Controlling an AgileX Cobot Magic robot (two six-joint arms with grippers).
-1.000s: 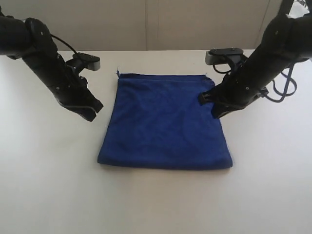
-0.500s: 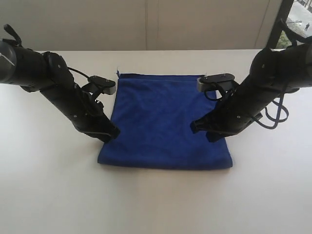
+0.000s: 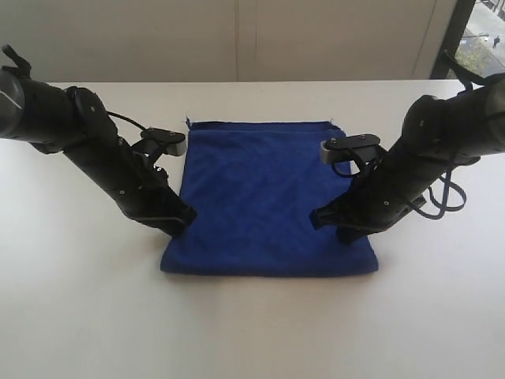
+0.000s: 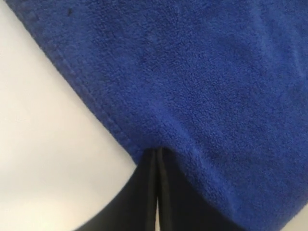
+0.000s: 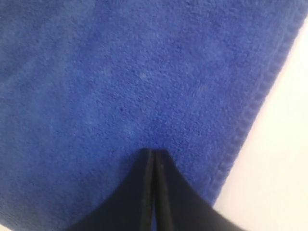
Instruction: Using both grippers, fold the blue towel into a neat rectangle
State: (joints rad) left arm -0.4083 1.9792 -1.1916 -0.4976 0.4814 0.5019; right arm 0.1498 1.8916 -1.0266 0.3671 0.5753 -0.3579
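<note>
The blue towel (image 3: 264, 189) lies flat on the white table (image 3: 252, 332) as a folded, roughly square shape, with a loose thread at its far left corner. My left gripper (image 3: 180, 225) is shut, its tips pressed down on the towel's left edge near the front corner; in the left wrist view the closed tips (image 4: 157, 150) meet the towel (image 4: 216, 72) right at its hem. My right gripper (image 3: 331, 227) is also shut, tips resting on the towel just inside its right edge; in the right wrist view the closed gripper (image 5: 153, 151) touches the cloth (image 5: 120, 72).
Bare white table surrounds the towel on all sides. A pale wall (image 3: 237, 39) rises behind the table's far edge. Dark cables (image 3: 446, 193) loop off the right arm.
Both arms have come down, the left one also inward from above the table beside the towel. Their shut tips now touch the towel's near left and right edges.
</note>
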